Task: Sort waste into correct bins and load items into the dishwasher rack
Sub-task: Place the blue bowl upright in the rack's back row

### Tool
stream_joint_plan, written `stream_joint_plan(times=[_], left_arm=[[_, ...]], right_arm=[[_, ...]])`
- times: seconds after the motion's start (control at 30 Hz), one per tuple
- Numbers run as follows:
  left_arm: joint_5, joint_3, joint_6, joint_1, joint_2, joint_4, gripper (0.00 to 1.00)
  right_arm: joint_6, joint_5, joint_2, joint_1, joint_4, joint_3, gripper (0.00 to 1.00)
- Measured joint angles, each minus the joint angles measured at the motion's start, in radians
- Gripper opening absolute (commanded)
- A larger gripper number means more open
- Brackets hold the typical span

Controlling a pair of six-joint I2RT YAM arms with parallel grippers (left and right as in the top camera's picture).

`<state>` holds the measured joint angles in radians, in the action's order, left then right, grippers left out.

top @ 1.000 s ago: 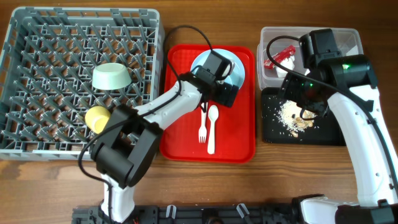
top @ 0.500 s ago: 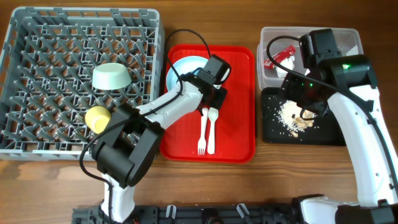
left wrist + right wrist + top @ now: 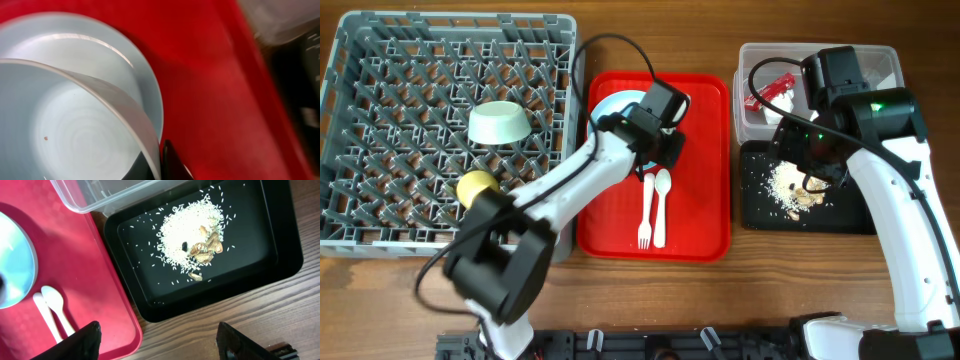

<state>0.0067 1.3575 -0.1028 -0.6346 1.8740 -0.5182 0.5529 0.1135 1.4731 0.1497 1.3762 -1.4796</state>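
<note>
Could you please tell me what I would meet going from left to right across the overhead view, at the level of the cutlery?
grey dishwasher rack → red tray, with the fork and then the spoon on it → black tray

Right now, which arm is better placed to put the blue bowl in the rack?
Left. The left arm's jaws grip the pale blue bowl over the red tray, beside the dishwasher rack. The right arm's jaws hang open at the black tray, farther off.

Red tray (image 3: pixel 705 180) rt half bare, fork (image 3: pixel 645 205) & spoon (image 3: pixel 661 205) mid-tray, L arm (image 3: pixel 570 185) crossing its left edge
</note>
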Motion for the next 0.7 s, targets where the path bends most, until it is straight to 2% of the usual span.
stream_joint_plan(times=[0.17,0.3,0.4,0.5,0.7], left_arm=[[0.052,0.000,0.000,0.110,-0.211,0.018,0.04],[0.284,0.007,-0.008,0.340,-0.271,0.104,0.04],[0.575,0.007,-0.034,0.547,-0.262,0.187,0.04],[0.790,0.007,-0.088,0.692,-0.220,0.282,0.04],[1.066,0.007,-0.254,0.859,-0.030,0.475,0.04]], right_arm=[[0.000,0.000,0.000,0.000,0.000,0.000,0.74],[0.000,0.000,0.000,0.000,0.000,0.000,0.75],[-0.001,0.000,0.000,0.000,0.000,0.000,0.74],[-0.001,0.000,0.000,0.000,0.000,0.000,0.74],[-0.001,0.000,0.000,0.000,-0.001,0.000,0.74]])
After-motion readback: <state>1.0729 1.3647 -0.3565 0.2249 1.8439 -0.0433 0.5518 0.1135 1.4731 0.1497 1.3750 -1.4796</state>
